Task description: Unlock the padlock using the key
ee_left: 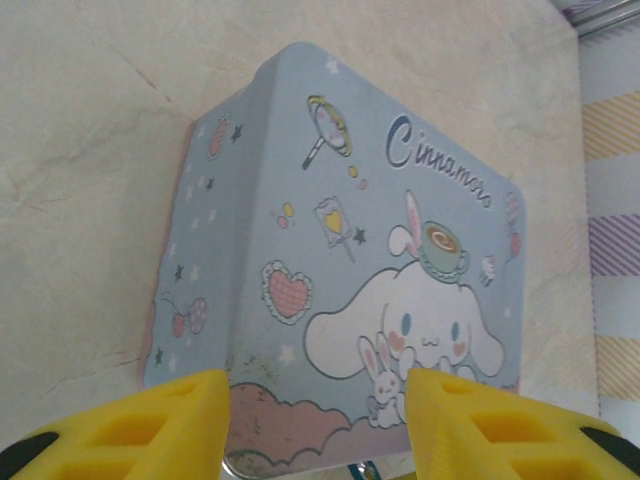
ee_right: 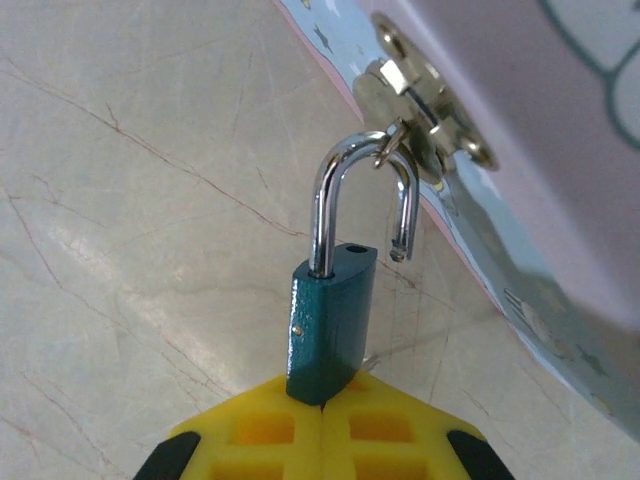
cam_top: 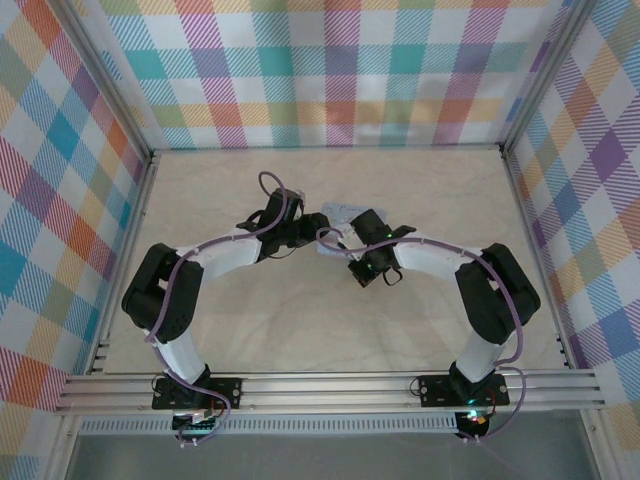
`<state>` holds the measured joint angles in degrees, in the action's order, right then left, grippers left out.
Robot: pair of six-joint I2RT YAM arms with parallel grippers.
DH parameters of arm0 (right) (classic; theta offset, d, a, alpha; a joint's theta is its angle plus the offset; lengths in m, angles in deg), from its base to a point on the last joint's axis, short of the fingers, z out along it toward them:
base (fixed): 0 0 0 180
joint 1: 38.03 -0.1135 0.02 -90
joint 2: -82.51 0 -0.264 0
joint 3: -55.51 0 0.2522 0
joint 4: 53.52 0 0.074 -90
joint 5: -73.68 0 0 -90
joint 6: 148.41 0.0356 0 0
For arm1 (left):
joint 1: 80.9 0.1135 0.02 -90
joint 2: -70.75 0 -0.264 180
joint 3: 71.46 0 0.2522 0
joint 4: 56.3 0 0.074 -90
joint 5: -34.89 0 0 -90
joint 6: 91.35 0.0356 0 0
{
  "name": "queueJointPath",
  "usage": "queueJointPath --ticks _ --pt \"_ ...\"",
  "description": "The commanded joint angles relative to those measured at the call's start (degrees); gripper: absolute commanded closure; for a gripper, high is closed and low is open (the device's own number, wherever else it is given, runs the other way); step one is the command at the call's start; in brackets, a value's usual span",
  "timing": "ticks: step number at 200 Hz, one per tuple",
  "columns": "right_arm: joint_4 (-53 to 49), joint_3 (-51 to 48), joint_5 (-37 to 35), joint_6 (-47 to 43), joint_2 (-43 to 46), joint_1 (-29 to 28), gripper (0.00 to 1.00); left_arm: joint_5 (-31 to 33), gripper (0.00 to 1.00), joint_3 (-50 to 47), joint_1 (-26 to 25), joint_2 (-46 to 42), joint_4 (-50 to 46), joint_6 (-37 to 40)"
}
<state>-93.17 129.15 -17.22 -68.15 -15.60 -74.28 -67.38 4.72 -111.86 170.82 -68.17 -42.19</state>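
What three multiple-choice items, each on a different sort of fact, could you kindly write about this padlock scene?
1. Where is the shackle of the padlock hooked?
A. through the clasp of the tin
B. through nothing
C. through a chain

2. What colour is the padlock's body?
A. red
B. dark teal
C. white

3. How is the shackle?
A. open
B. locked shut
C. pulled right out of the body

Answers:
1 A, the shackle passes through the clasp's ring.
2 B, the body pinched in the right gripper is teal.
3 A, one shackle end stands free of the body.
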Motion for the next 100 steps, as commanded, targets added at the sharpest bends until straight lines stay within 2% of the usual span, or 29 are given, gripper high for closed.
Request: queueJointPath --ticks 1,100 --pt "-2.6 2.28 2.43 -4.01 -1.0 0.39 1.0 0.85 0.51 2.09 0.6 0.9 -1.52 1.12" --pt "-5.01 3.57 2.11 -5.69 -3.1 0.3 1.0 -0.16 0.52 2.01 1.08 2.49 -0.62 1.16"
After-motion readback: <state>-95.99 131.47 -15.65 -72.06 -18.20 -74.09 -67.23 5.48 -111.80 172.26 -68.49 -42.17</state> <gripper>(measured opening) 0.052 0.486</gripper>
